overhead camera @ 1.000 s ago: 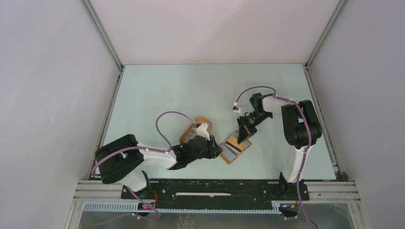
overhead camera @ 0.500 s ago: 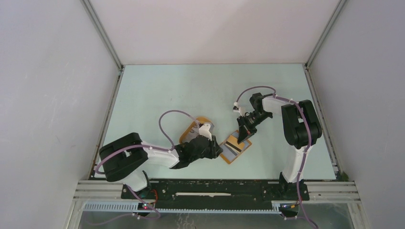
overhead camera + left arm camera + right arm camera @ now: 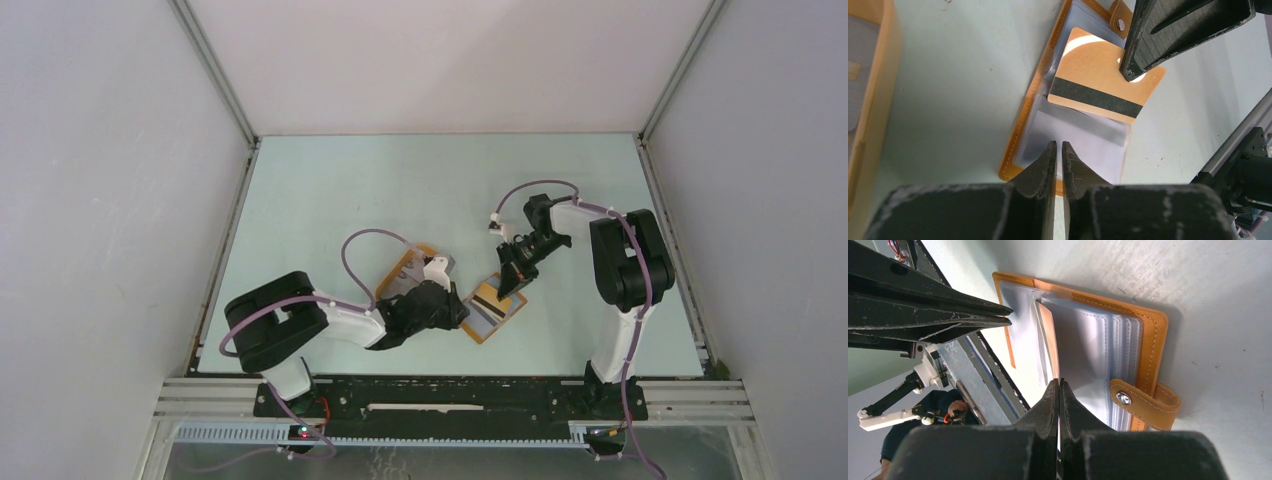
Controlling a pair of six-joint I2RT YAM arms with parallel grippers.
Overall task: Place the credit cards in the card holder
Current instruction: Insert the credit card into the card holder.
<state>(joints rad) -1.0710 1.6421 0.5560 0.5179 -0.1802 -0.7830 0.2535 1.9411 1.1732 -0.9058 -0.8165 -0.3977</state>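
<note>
card holder [image 3: 1078, 145]: 1 | credit card [image 3: 1088, 65]: 1 | orange tray [image 3: 878, 100]: 1 | arms [image 3: 300, 328] [image 3: 625, 262]: 2

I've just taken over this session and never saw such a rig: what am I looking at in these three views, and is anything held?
Two robot arms are bolted at the near edge of a pale table. The wide view looks down from above and behind them; the other two come from a camera on each wrist, looking along its fingers. On the table lie the open orange card holder and an orange tray. The right gripper pinches a tan card with a black stripe over the holder's clear sleeves. The left gripper is almost shut at those sleeves; whether it grips one is unclear.
</note>
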